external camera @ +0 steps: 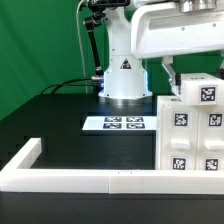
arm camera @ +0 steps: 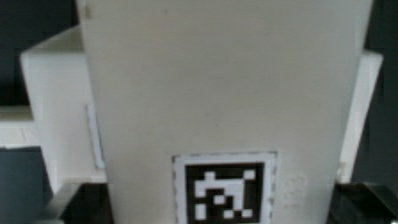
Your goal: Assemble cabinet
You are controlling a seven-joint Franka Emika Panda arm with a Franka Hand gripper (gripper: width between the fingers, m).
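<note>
White plastic cabinet (external camera: 196, 125): stands at the table's edge on the exterior view's right, against the border rail (external camera: 90, 179); its faces carry black-and-white tag markers (external camera: 181, 120).
Wrist view: the white block between the fingers fills the picture, one tag marker (arm camera: 226, 188) low on it.
Gripper (external camera: 169, 78): just above the cabinet's top; fingers mostly hidden, clamped on the white block there.
Marker board (external camera: 118, 124): flat on the black table (external camera: 60, 120), before the robot base (external camera: 124, 80).

Lab: green backdrop (external camera: 40, 40), marker board (external camera: 117, 124)
</note>
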